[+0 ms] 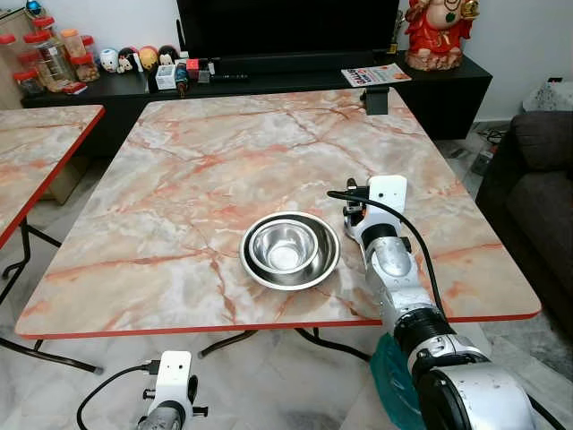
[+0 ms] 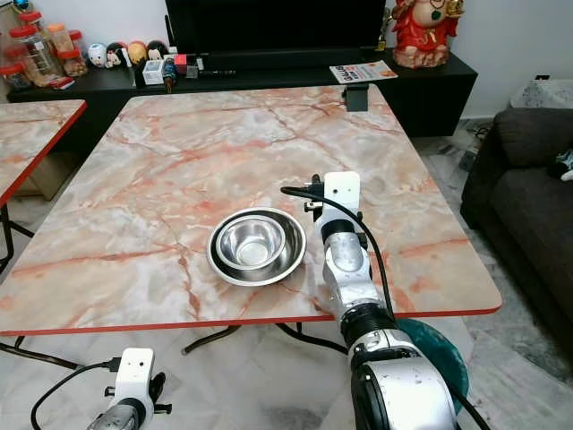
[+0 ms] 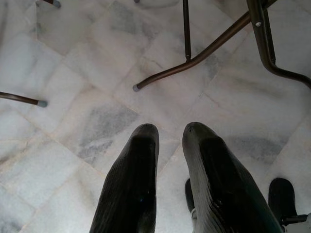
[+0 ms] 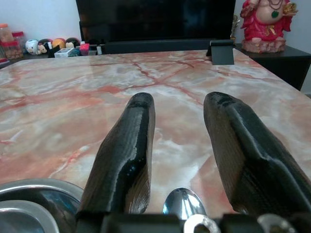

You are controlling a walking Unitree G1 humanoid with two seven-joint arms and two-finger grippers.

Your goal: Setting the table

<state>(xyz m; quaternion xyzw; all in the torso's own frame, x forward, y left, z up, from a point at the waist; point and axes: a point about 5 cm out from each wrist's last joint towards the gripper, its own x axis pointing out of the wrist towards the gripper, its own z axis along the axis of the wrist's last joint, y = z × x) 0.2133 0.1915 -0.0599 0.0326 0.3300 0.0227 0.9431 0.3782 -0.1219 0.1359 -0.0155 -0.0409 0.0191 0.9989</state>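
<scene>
A steel bowl [image 1: 286, 246] sits inside a wider steel plate [image 1: 309, 282] near the front edge of the marble table [image 1: 206, 170]. My right gripper [image 4: 181, 99] is just to the right of them, low over the tabletop and pointing toward the far edge. Its fingers [image 4: 129, 145] are open and hold nothing. The bowl of a steel spoon [image 4: 182, 204] shows between the bases of those fingers, apparently on the table. My left gripper [image 3: 171, 128] hangs below the table over the floor, its fingers slightly apart and empty.
A second marble table [image 1: 36, 143] stands to the left and a dark sofa [image 1: 537, 188] to the right. A small black stand [image 1: 376, 100] sits at the table's far edge. Behind it, a black cabinet [image 1: 448, 85] carries jars, figurines and a TV. Table legs [image 3: 194, 58] cross the floor.
</scene>
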